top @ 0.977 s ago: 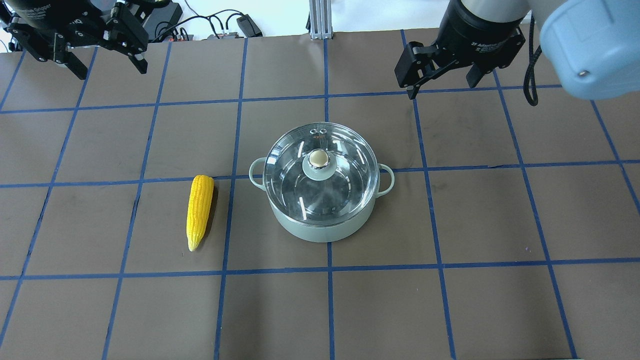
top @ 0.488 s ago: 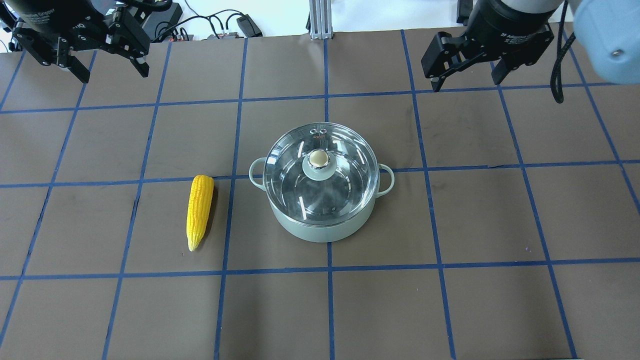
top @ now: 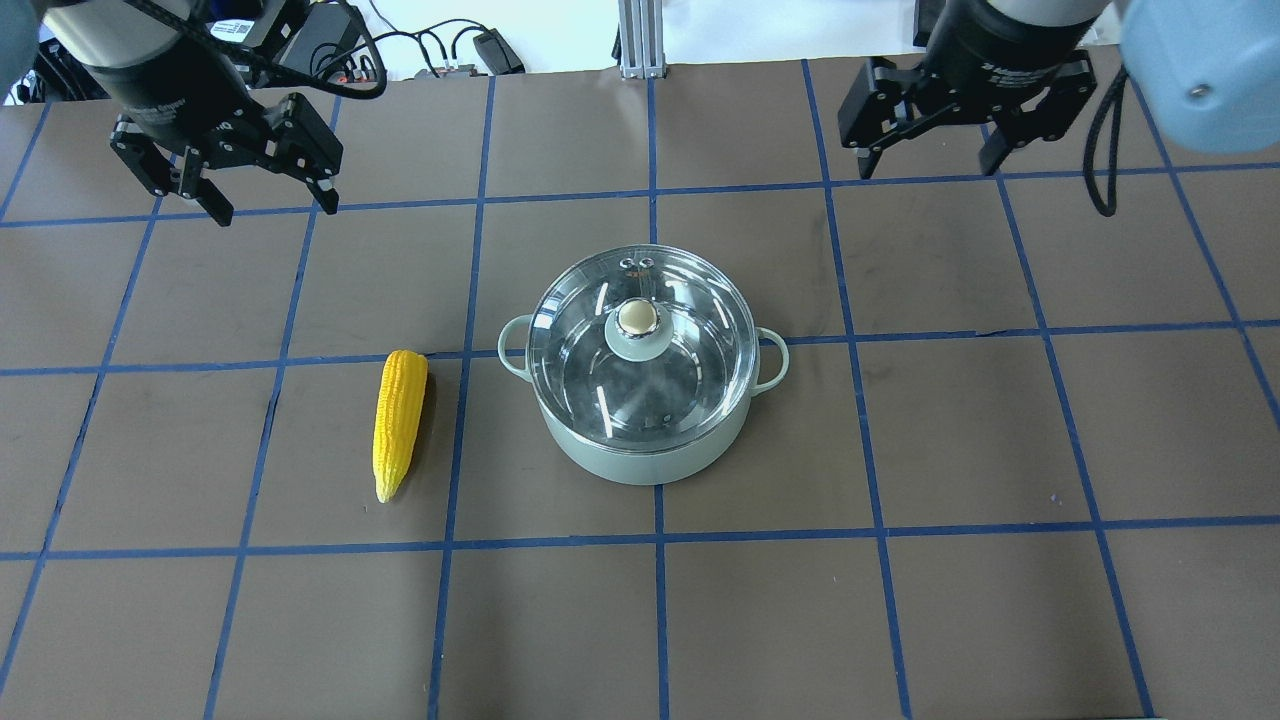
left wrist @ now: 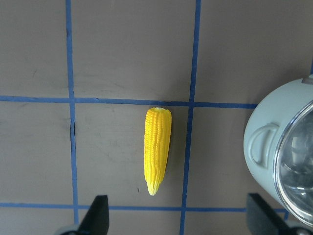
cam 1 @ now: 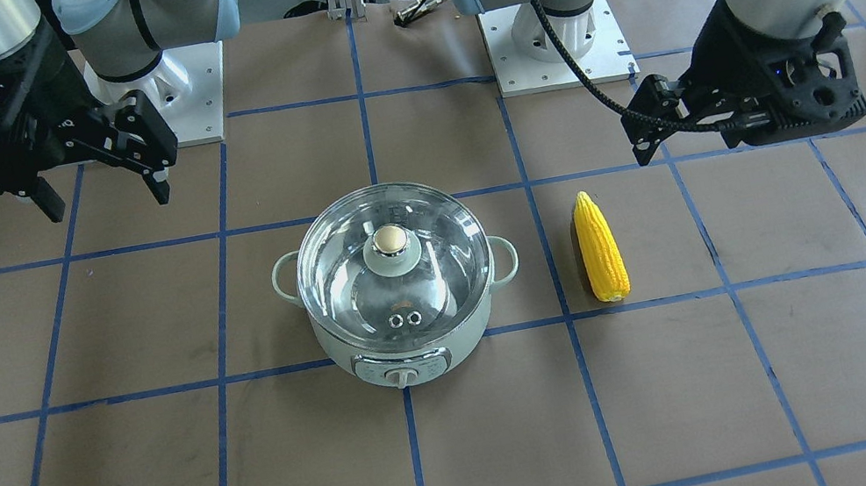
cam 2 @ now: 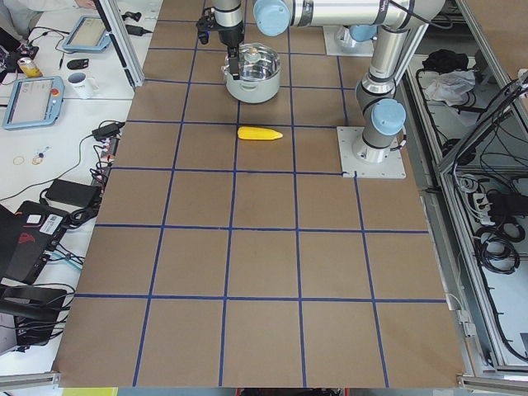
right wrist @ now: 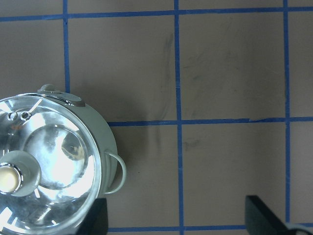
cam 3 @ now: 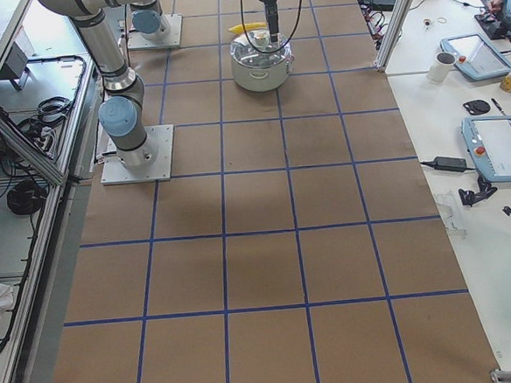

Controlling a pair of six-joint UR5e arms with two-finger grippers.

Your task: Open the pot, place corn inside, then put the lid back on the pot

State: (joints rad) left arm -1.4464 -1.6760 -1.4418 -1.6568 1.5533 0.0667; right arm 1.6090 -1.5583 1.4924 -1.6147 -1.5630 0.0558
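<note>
1. The pot [top: 640, 465] has a smooth, satin pale-green shell. Its inside is mirror-bright steel.
2. The lid [top: 690, 310] is clear, glossy glass streaked with reflections. It has two small shiny metal rings [top: 635, 263] and a polished gold-beige knob [top: 637, 318].
3. The corn [top: 398, 420] looks like plastic: bright yellow, faintly shiny, bumpy with rows of kernels.
4. The table [top: 900, 620] is covered in matt brown paper, scuffed in places and crossed by blue tape [top: 660, 600].
5. The left gripper [top: 276, 212] and right gripper [top: 926, 170] are matt black.
</note>
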